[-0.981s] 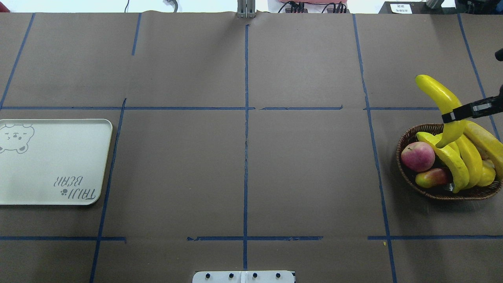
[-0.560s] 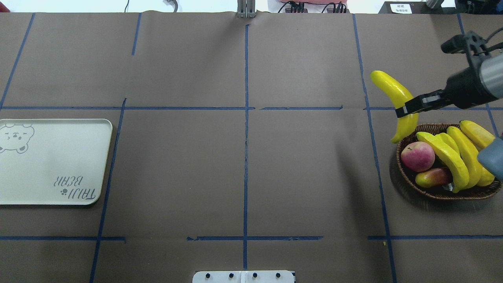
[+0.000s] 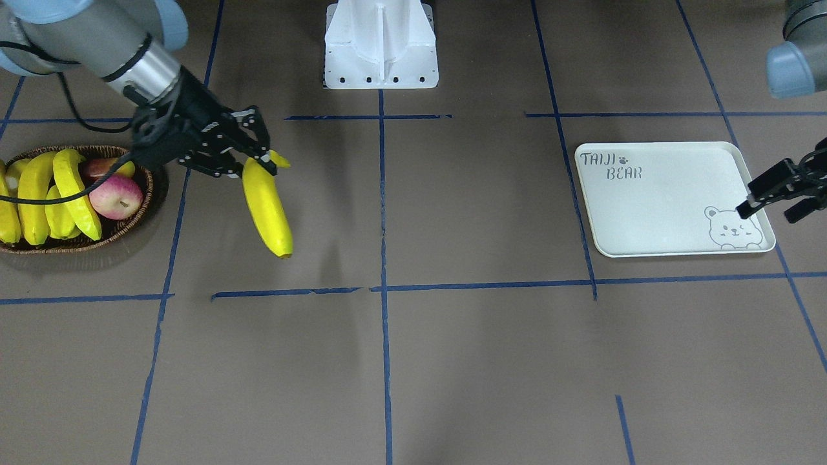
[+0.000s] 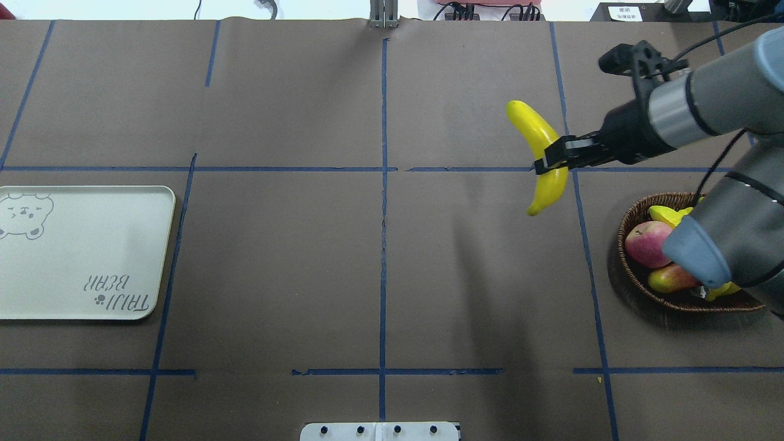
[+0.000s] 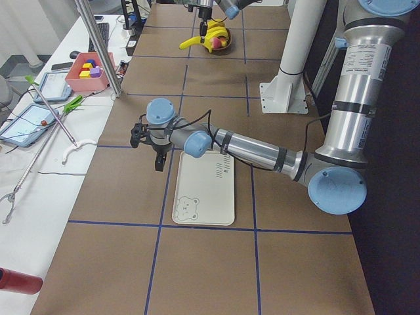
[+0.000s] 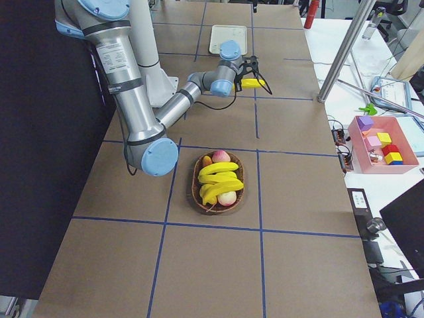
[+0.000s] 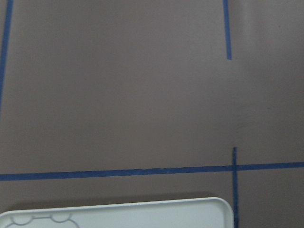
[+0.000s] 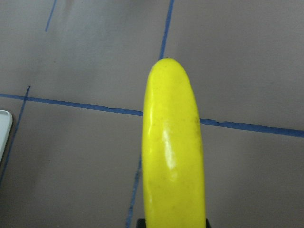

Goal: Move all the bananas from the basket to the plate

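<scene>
Yellow banana [image 4: 539, 153], clamped mid-length by my right gripper [image 4: 554, 160], has cleared the basket [image 4: 637, 205], where four bananas [image 3: 32, 194] remain, and hangs over the table [image 4: 306, 257] well short of the plate [image 4: 92, 257], at whose corner my left gripper [image 3: 767, 215] waits, jaws apparently parted.

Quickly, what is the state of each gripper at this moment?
Left gripper: jaws open, holding nothing.
Right gripper: jaws closed on a banana, held in the air outside the basket.
</scene>
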`<move>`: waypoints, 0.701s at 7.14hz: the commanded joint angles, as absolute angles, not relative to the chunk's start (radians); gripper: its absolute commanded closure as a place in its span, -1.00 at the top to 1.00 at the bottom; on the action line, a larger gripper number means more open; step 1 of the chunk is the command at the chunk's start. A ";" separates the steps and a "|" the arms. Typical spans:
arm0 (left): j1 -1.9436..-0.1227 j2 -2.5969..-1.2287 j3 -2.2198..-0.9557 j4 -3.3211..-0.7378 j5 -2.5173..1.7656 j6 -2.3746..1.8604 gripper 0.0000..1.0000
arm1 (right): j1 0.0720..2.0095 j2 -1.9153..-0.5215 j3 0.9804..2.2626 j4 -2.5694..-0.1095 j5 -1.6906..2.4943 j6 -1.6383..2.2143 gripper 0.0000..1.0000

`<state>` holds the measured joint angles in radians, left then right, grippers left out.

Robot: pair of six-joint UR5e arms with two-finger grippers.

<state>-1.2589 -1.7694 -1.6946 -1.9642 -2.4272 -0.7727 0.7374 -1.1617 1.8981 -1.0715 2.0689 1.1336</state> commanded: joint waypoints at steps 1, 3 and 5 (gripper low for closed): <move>-1.101 -1.845 -1.692 -2.141 -2.430 -1.153 1.00 | 0.634 -1.042 1.864 -1.068 1.952 1.242 -0.99; -1.007 -1.977 -1.672 -2.250 -2.416 -1.398 1.00 | 0.571 -0.968 1.780 -0.981 1.841 1.357 -0.99; -0.967 -2.058 -1.672 -2.250 -2.390 -1.535 1.00 | 0.528 -0.870 1.679 -0.957 1.807 1.358 -0.98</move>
<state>-0.9923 -2.0107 -1.6729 -2.2440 -2.4062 -1.4533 0.5554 -0.9238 1.7330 -0.9720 1.8378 1.3502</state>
